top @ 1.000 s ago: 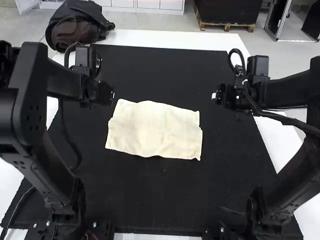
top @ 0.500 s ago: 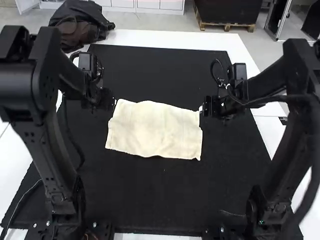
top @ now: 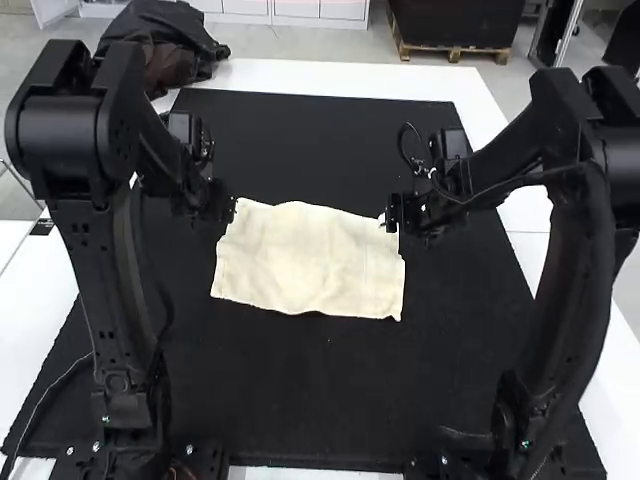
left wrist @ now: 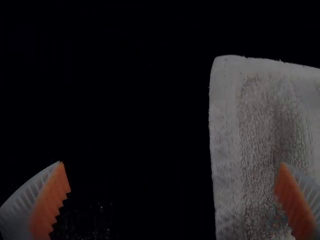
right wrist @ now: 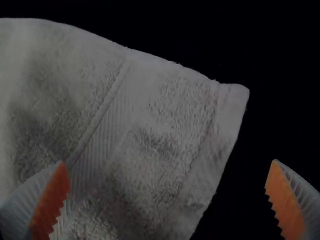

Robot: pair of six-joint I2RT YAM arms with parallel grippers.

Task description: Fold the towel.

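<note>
Left arm and right arm stand bent, both with fingers spread wide.

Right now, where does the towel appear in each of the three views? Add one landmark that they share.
High view: towel mid-picture, between both grippers.
Left wrist view: one corner, its side edge running between open fingers.
Right wrist view: another corner, beyond and between open fingers.
Shared landmark: black mat beside the towel's edges.

Grey floor, white cabinets, wooden pallet, white table
</note>
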